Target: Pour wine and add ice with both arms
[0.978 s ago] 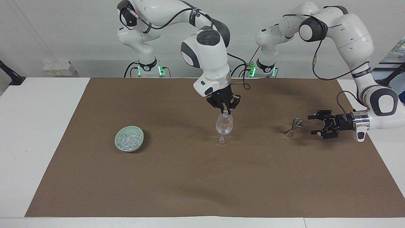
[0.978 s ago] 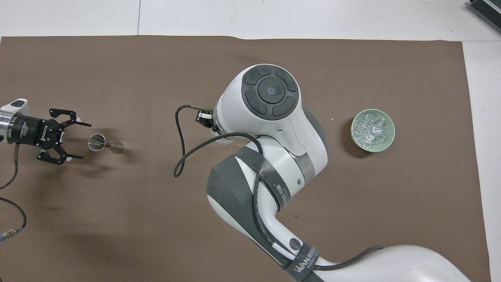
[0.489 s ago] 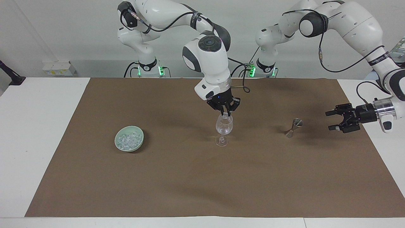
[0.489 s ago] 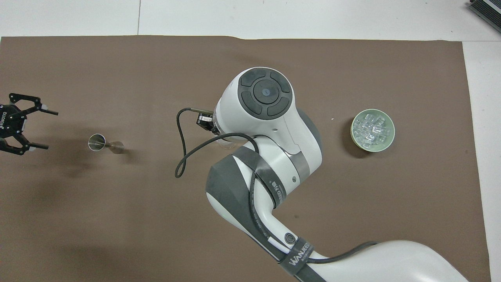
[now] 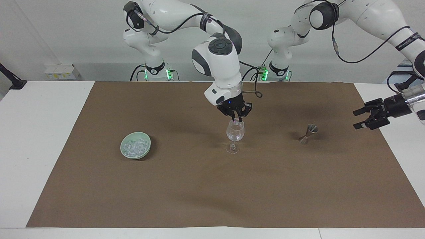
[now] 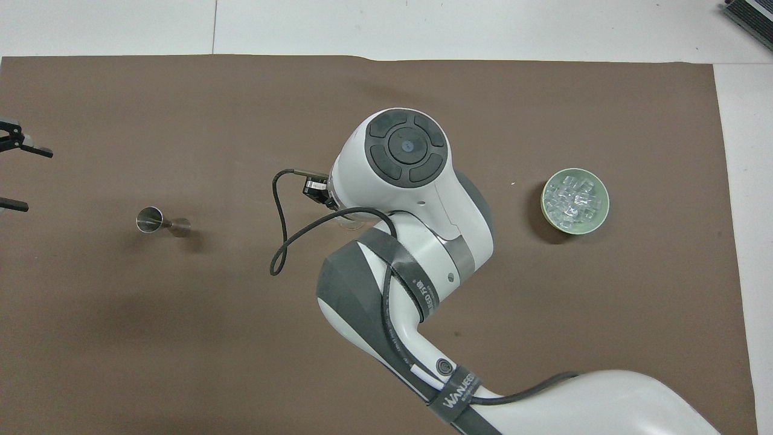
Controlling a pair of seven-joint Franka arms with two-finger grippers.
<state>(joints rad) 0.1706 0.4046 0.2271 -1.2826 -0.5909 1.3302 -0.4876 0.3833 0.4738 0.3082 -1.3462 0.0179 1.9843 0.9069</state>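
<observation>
Brown mat [image 5: 199, 186]: matte sheet, flat, covers most of the white table [image 5: 40, 132]; one of each.
Glass [image 5: 235, 134]: clear, stemmed, round foot, upright at the mat's middle; one. Landmark for the lines below.
Ice [image 5: 134, 147]: many small glassy whitish chunks, heaped in the bowl, too many to count; well apart from the glass, toward the right arm's end of the table.
Bowl [image 5: 146, 151]: pale green, glossy, round and shallow; one.
Ice piece [image 5: 236, 121]: one small clear chunk pinched at the fingertips, just above the glass's rim.
Right gripper [image 5: 236, 118]: black, two-fingered, points straight down over the glass, clenched on the ice piece.
Jigger [image 5: 308, 133]: bare metal, double-cone shape, standing on the mat; one, beside the glass toward the left arm's end.
Left gripper [image 5: 358, 118]: black, fingers spread wide, nothing in it, raised over the mat's edge, past the jigger from the glass.
Arms: two, white shells, dark grey caps, black cables.
In the way: seen from overhead, the right arm's wrist [image 6: 407, 163] hides nearly all of the glass and its own gripper.
</observation>
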